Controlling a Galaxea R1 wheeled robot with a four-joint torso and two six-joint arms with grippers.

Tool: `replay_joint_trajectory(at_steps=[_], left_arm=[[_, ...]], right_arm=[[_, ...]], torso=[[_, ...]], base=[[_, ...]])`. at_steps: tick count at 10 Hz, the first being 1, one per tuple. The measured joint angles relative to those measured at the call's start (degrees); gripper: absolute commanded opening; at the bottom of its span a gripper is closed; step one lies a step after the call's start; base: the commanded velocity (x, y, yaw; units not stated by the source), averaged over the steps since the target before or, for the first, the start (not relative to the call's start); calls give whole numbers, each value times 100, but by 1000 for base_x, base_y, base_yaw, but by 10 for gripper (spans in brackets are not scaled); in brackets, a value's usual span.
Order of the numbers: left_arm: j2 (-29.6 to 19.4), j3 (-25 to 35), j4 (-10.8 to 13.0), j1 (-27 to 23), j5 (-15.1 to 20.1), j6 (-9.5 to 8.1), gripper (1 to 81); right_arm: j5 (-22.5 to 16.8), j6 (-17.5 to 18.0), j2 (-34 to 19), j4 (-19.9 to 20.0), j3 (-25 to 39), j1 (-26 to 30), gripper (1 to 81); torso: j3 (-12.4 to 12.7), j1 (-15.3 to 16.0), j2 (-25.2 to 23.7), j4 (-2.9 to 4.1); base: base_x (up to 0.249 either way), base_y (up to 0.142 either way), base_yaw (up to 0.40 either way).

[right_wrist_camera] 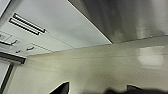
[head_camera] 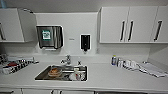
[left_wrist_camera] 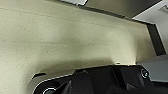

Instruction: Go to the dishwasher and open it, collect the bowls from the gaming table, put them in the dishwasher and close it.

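Head view: white bench (head_camera: 112, 77) with a steel sink (head_camera: 61, 73) set into it. In the sink, an orange-brown bowl-like item (head_camera: 54, 72) and white crockery (head_camera: 77, 75), blurred. Tap (head_camera: 67, 60) behind the sink. On the wall, a steel towel dispenser (head_camera: 49, 36) and a dark soap dispenser (head_camera: 85, 42). White wall cabinets (head_camera: 130, 24) with dark handles to the right. Small containers (head_camera: 122, 62) stand on the bench right of the sink.

Left wrist view: speckled pale floor (left_wrist_camera: 62, 42), with dark robot parts (left_wrist_camera: 105, 80) at the frame edge. Left tool state: cannot tell.

Right wrist view: steel-grey dishwasher (right_wrist_camera: 130, 17) front, beside white cabinet doors (right_wrist_camera: 50, 27) with bar handles, above pale floor (right_wrist_camera: 95, 67). Right tool state: cannot tell.
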Motion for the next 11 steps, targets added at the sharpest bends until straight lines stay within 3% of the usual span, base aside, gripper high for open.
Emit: replay_joint_trajectory(at_steps=[3,8,11], left_arm=[[30,0,0,0,-48,0,811],[63,0,0,0,-89,-1,811],[113,-17,0,0,-96,-1,811]], right_arm=[[-174,369,-85,523,115,375,811],[-229,461,-102,1747,-23,957,811],[-507,540,123,2337,-469,1431,811]], torso=[[0,0,0,0],[0,0,0,0],[0,0,0,0]], base=[[0,0,0],[0,0,0],[0,0,0]])
